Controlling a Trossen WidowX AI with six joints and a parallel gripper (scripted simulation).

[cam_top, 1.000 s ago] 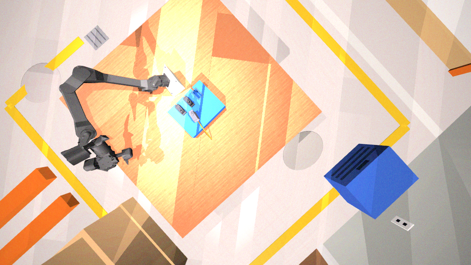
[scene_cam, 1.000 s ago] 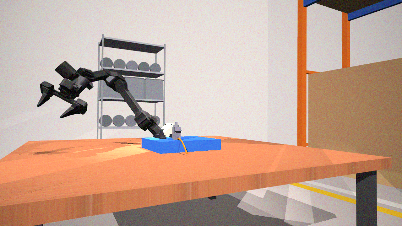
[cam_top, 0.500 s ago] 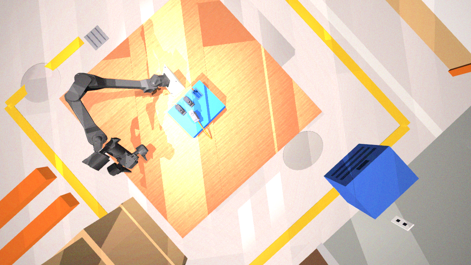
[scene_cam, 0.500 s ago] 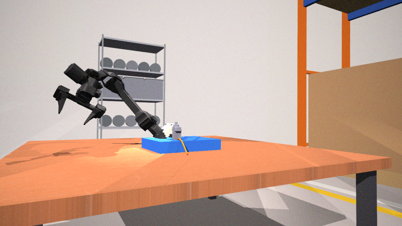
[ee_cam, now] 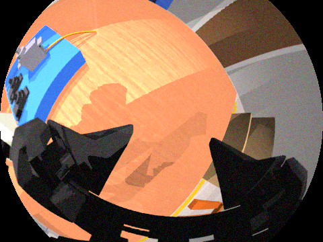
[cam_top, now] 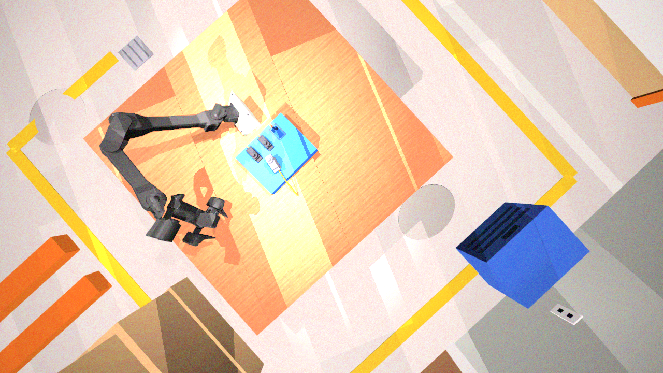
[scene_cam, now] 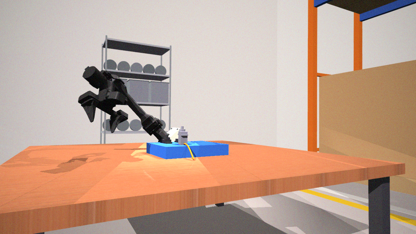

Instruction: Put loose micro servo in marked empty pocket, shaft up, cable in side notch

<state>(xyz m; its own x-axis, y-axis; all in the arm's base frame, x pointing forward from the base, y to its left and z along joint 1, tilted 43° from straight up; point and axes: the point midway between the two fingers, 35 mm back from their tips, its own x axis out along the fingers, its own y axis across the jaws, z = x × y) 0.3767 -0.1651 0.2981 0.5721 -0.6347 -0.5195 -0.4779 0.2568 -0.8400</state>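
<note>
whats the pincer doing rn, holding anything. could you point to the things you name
Pincer (cam_top: 220, 226) (scene_cam: 102, 126) (ee_cam: 173, 136): open, holding nothing, up above the table (cam_top: 371, 139) (scene_cam: 261, 174) (ee_cam: 161, 67).

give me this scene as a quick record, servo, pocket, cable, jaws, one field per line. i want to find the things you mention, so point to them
loose servo: light grey (cam_top: 273, 163) (scene_cam: 182, 139) (ee_cam: 33, 56), standing on the blue deck (cam_top: 299, 155) (scene_cam: 212, 149) (ee_cam: 50, 81), shaft up
pocket: marked (cam_top: 277, 131), unfilled
seated servos: two, dark
cable: yellow (cam_top: 288, 183) (scene_cam: 189, 151) (ee_cam: 68, 34), running off the deck edge
jaws: open, nothing between them, above the table
task state: servo not yet gripped or inserted

A warehouse or workshop, with metal shelving (scene_cam: 170, 87), orange rack posts (scene_cam: 312, 75) and yellow floor lines (cam_top: 447, 39) (scene_cam: 337, 200).
</note>
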